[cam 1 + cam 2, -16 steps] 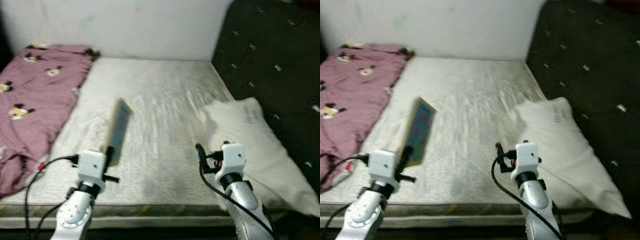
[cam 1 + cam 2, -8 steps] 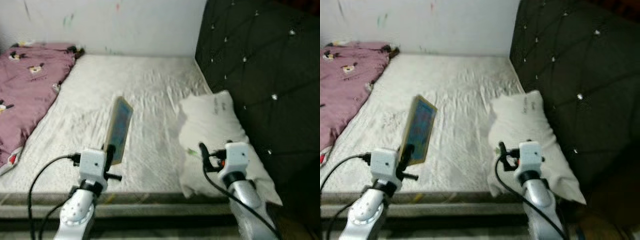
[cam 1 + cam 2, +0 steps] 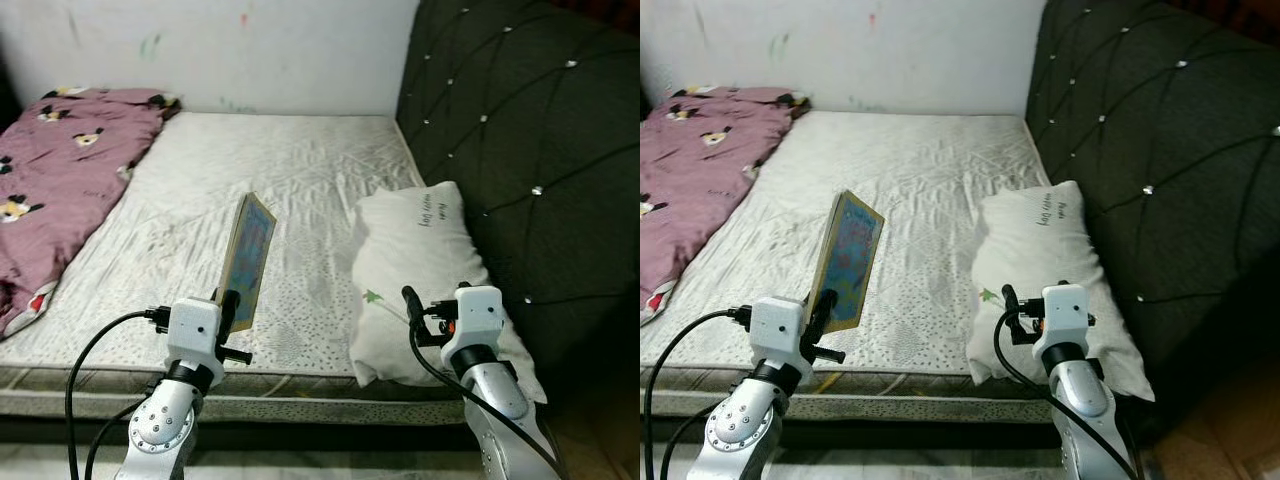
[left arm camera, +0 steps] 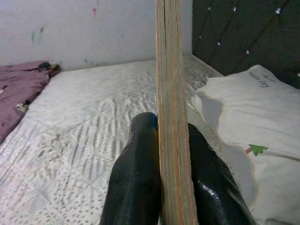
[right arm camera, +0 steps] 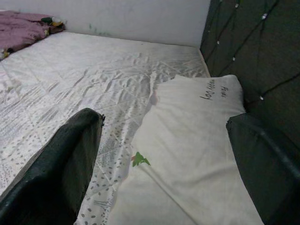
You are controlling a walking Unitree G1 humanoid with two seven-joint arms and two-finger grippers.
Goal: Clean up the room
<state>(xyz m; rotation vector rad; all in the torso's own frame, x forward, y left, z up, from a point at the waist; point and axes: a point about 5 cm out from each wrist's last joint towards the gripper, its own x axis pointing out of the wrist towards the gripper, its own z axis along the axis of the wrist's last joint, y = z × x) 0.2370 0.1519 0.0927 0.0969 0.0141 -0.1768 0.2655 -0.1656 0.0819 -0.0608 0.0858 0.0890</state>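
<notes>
My left gripper (image 3: 231, 307) is shut on a thin picture book (image 3: 248, 256), held upright on its edge above the near side of the mattress (image 3: 290, 170). In the left wrist view both black fingers (image 4: 138, 178) press the book's edge (image 4: 171, 117) from either side. My right gripper (image 3: 1012, 303) is open and holds nothing, hovering at the near end of a white pillow (image 3: 1045, 260). In the right wrist view the pillow (image 5: 197, 154) lies between the two spread fingers (image 5: 70, 159).
A mauve blanket (image 3: 60, 170) with cartoon prints is bunched on the left of the mattress. A dark tufted headboard (image 3: 530, 140) stands along the right. A white wall (image 3: 230, 50) runs behind. The mattress front edge (image 3: 270, 405) is just ahead of my arms.
The camera has shifted, so the bed and headboard sit differently in the picture. The book stays gripped in the left gripper, and the right gripper stays open.
</notes>
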